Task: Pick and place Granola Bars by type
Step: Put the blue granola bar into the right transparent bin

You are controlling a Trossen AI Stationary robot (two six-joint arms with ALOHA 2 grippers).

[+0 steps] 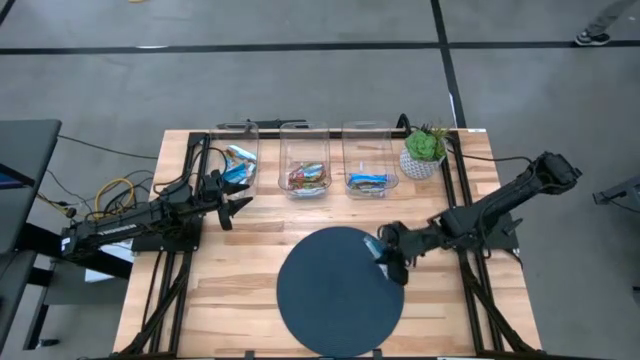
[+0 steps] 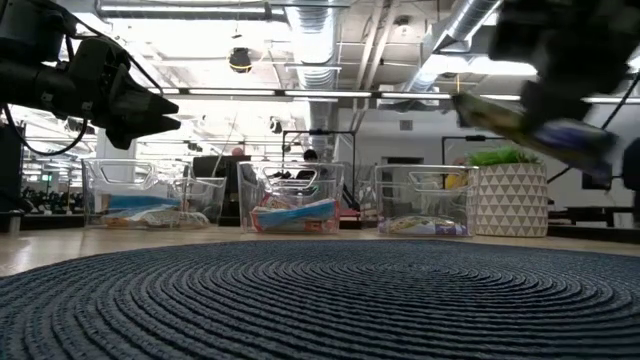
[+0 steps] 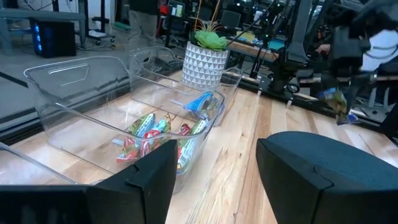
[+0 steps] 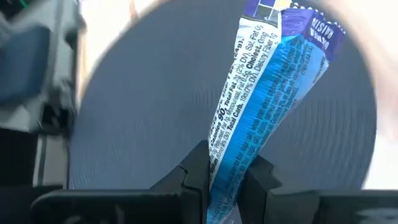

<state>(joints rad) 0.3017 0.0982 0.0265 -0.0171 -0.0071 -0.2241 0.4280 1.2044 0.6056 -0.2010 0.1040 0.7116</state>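
Pinching a crinkly blue foil bar (image 4: 261,118), the right pincer (image 4: 224,180) hangs over the round woven mat (image 1: 330,300); left pincer (image 1: 237,200) spread.

Wooden slat table (image 1: 240,290). Round dark woven mat (image 1: 335,300) on its front centre. Three clear plastic bins (image 1: 303,150) in a row along the back edge. Small green potted plant (image 1: 424,153) in a white patterned pot just beside the rightmost bin.

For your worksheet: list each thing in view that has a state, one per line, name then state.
Left gripper: open, empty, near left bin.
Right gripper: shut on blue bar, above mat.
Left bin: holds bars.
Middle bin: holds multicoloured bars.
Right bin: holds blue bars.
Plant: upright.
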